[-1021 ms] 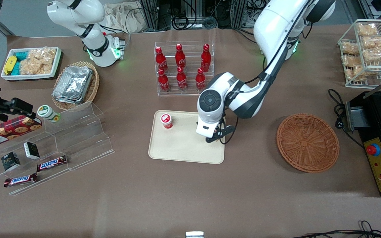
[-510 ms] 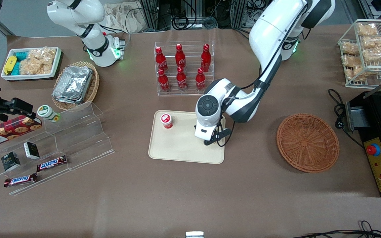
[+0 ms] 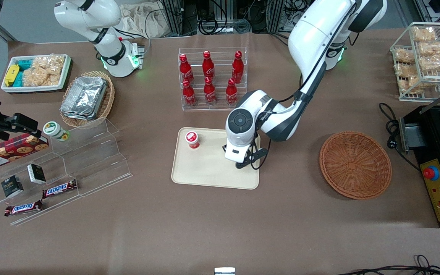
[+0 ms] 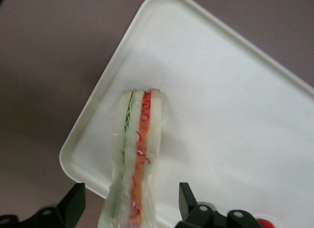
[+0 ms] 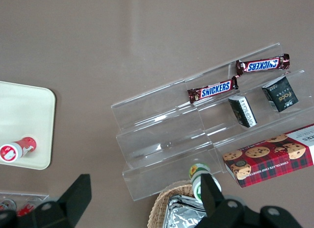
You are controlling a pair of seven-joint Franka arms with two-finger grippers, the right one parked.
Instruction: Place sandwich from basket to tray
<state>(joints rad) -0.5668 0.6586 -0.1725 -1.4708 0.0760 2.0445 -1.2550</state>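
The sandwich (image 4: 137,154) is a white bread wedge with red-orange and green filling. It stands on edge on the cream tray (image 4: 221,115) near one rounded corner. My left gripper (image 4: 131,191) is open, with one black finger on each side of the sandwich and a gap on both sides. In the front view the gripper (image 3: 243,162) is low over the tray (image 3: 204,172), at the tray's end nearest the basket, and the wrist hides the sandwich. The reddish-brown wicker basket (image 3: 355,165) lies toward the working arm's end of the table with nothing in it.
A small red-capped cup (image 3: 192,139) stands on the tray toward the parked arm's end. A clear rack of red bottles (image 3: 212,78) stands farther from the front camera than the tray. Clear display steps (image 3: 86,160) hold snacks toward the parked arm's end.
The gripper has shifted slightly along the tray toward the parked arm's end and is still moving.
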